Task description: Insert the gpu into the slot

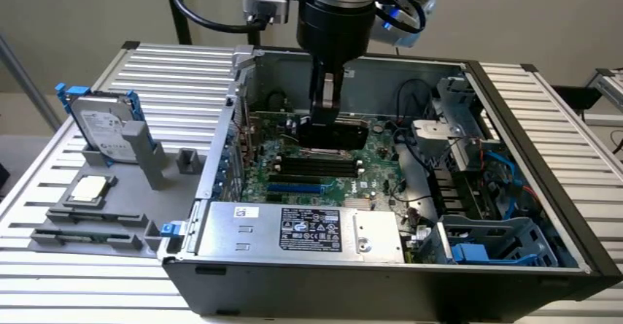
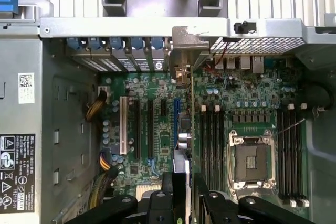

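In the exterior view the gpu (image 1: 333, 134) hangs as a dark card over the motherboard inside the open computer case, with my gripper (image 1: 329, 123) shut on its top edge. The wrist view looks straight down along the card: the gpu (image 2: 185, 129) appears edge-on, its silver end bracket (image 2: 185, 48) near the case's rear wall, held between my fingers (image 2: 168, 200). The slot (image 2: 176, 109) is a narrow blue strip right beside the card's edge; whether the card touches it I cannot tell. In the exterior view the slot (image 1: 295, 189) lies nearer the power supply than the card.
Black memory strips (image 1: 316, 167) and the square silver processor socket (image 2: 251, 156) lie beside the card. A silver power supply (image 1: 292, 229) fills the case's near side. Outside the case, a grey hard drive with blue rails (image 1: 102, 123) stands on a grey fixture (image 1: 93, 225).
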Controlling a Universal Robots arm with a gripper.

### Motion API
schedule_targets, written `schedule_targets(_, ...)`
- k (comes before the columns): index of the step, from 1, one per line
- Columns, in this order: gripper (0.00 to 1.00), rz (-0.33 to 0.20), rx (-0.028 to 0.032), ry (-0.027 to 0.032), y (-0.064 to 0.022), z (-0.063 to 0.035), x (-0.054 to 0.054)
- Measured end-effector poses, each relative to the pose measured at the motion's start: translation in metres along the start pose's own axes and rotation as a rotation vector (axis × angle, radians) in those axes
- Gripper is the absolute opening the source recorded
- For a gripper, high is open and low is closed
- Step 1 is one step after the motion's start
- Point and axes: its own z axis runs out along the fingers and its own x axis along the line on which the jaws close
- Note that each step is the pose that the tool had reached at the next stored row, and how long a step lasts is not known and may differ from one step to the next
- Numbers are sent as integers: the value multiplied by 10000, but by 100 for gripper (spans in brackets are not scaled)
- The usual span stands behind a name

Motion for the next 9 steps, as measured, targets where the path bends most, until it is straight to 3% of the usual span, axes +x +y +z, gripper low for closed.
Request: schedule_targets(9,26,0,0,0,45,165,8)
